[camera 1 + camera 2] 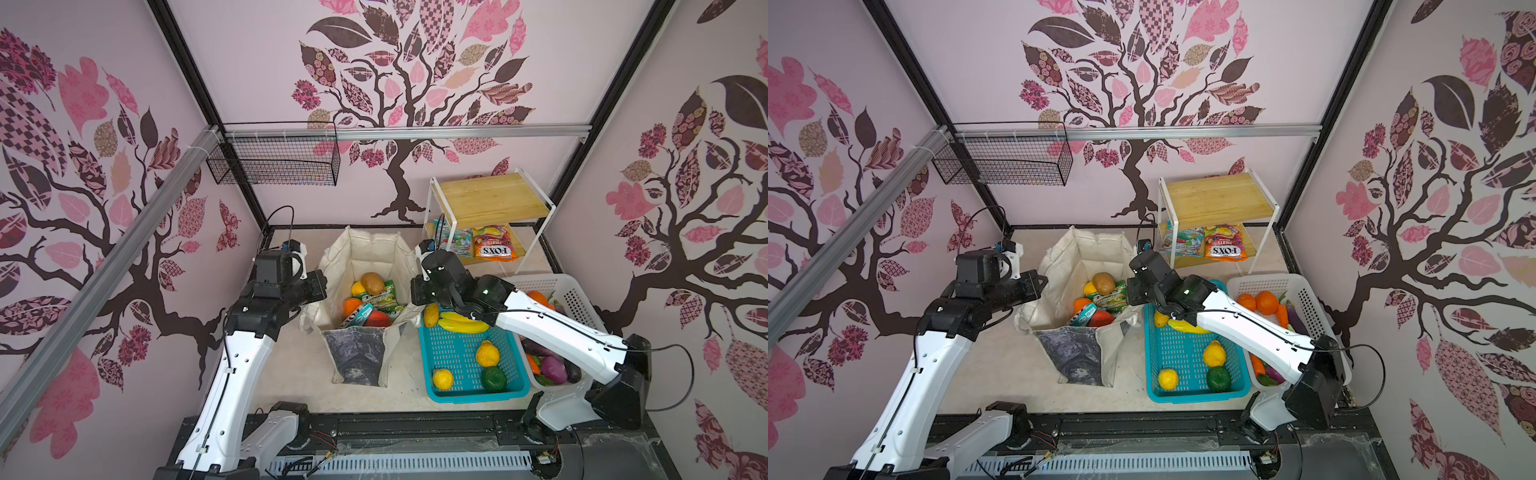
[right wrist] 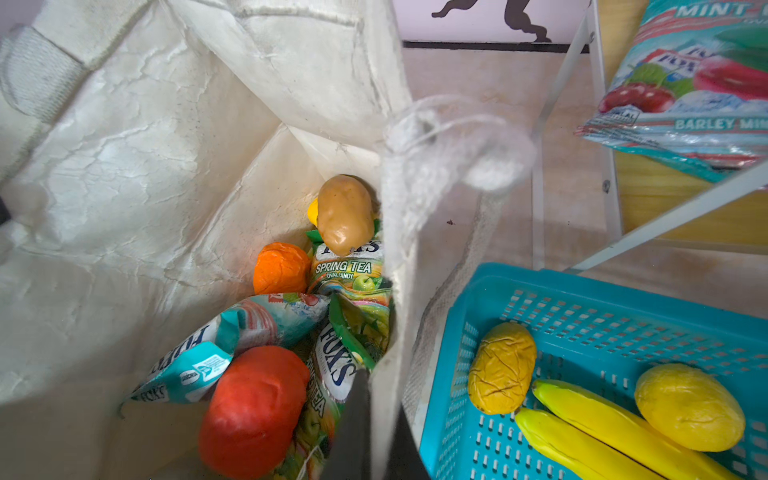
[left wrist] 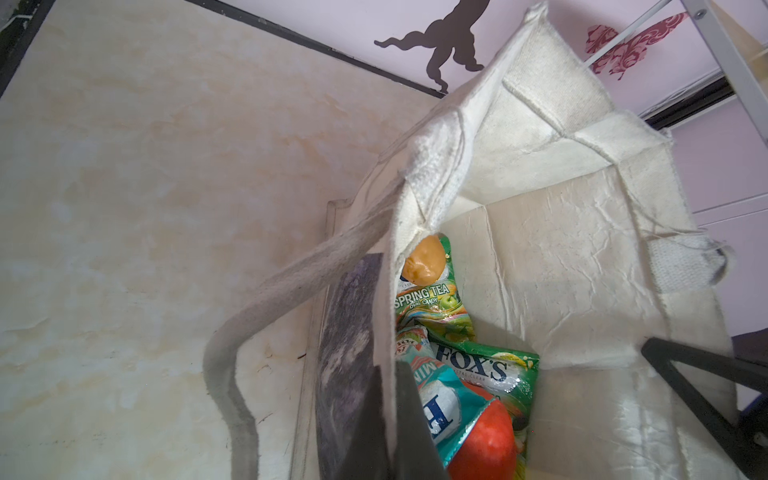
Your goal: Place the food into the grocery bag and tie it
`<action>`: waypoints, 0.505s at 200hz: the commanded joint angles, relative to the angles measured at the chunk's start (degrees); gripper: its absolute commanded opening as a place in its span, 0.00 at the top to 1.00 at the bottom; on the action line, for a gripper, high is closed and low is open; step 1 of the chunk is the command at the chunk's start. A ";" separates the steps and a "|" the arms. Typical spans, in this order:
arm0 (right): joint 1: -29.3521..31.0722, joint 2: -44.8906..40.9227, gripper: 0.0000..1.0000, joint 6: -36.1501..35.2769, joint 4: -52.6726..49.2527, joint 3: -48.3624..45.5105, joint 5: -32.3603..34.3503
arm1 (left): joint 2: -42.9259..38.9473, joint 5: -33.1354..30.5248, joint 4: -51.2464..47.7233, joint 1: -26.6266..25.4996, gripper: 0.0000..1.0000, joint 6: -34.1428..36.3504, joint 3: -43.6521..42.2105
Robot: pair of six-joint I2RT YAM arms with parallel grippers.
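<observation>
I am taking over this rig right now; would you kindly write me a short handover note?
Claws: left claw shut on the grocery bag at its left rim; right claw shut on the right rim, mouth spread wide.
Done: potato, snack packets and other toy pieces lie in the bag.
Left: bananas and fruit in the teal basket, vegetables in the white basket, candy packets on the shelf, probably to load; bag untied, a handle hangs loose.
</observation>
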 commanded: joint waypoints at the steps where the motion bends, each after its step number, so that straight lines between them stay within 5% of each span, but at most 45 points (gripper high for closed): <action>1: -0.42 2.80 1.00 -1.68 0.95 3.34 4.60 | -1.10 1.98 4.22 0.13 1.00 -0.32 -1.63; 13: -0.43 3.84 1.00 -1.80 -0.70 4.84 5.83 | -1.11 1.91 3.85 0.11 0.90 -0.21 -1.23; 32: -0.62 3.70 1.00 -2.19 -1.50 5.28 7.16 | -1.01 -0.20 2.41 0.28 0.54 0.22 0.66; 56: -1.73 2.37 1.00 -1.68 -2.05 4.49 7.46 | -0.96 -1.39 1.78 1.34 0.21 -0.79 4.37; 73: -2.09 1.22 1.00 -1.31 -1.67 2.28 7.83 | -0.69 -0.49 0.72 3.90 0.10 -2.56 8.01; 101: -3.81 -0.02 1.00 -0.02 -0.67 -1.51 6.81 | -1.61 4.23 0.43 10.93 0.06 -5.55 11.86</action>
